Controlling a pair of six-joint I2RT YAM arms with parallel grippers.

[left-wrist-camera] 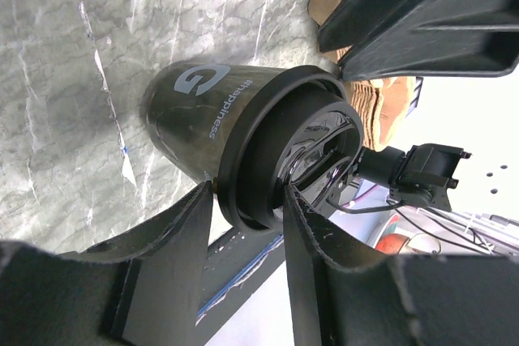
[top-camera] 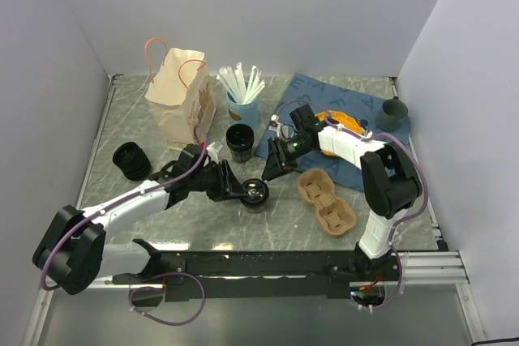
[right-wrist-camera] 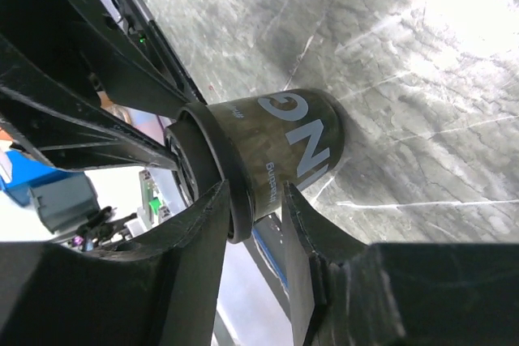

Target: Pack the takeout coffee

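Left end effector (left-wrist-camera: pixel 247 192) — around takeout coffee (left-wrist-camera: pixel 211 111)

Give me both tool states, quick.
Left tool: closed on the takeout coffee.
Right tool: jaws sit either side of the same cup; whether it grips cannot be told.

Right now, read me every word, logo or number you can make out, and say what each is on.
"G": large pale letter on the takeout coffee, on its side, left wrist view.
"#happiness": small print beside it.
"NG": large letters on the same cup, right wrist view; the small print beside them is blurred.
Blue cloth: faint large letters, perhaps "A" and "F", not surely readable.
Paper bag: print too small to read.
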